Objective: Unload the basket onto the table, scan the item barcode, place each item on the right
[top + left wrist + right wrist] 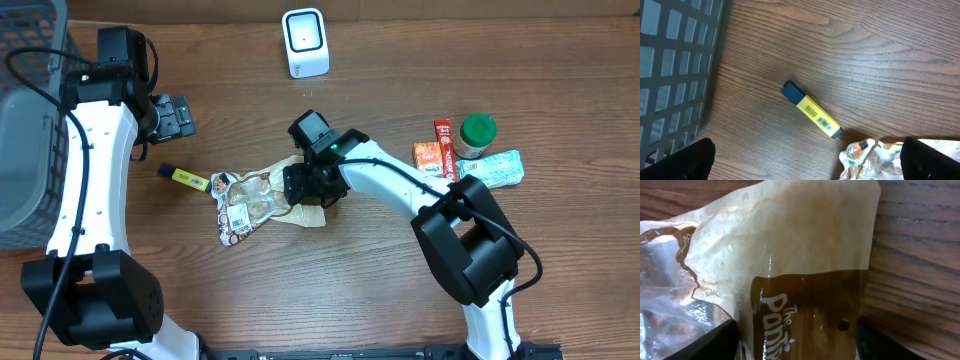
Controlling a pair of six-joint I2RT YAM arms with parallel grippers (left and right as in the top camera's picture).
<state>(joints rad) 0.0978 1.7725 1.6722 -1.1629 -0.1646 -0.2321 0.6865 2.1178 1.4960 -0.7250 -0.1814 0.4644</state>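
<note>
Flat, crinkled brown-and-clear snack bag (250,200)

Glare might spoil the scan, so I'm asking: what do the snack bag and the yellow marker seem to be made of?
Snack bag: thin plastic film, partly clear, partly printed tan and brown. It looks glossy, since it crinkles and shows bright highlights. Yellow marker: probably hard plastic, smooth with a dull sheen and dark ends. Its barcode sits on the yellow body.

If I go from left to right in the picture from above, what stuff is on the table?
grey basket → yellow highlighter → clear snack bag → orange box → green-lidded jar
</note>
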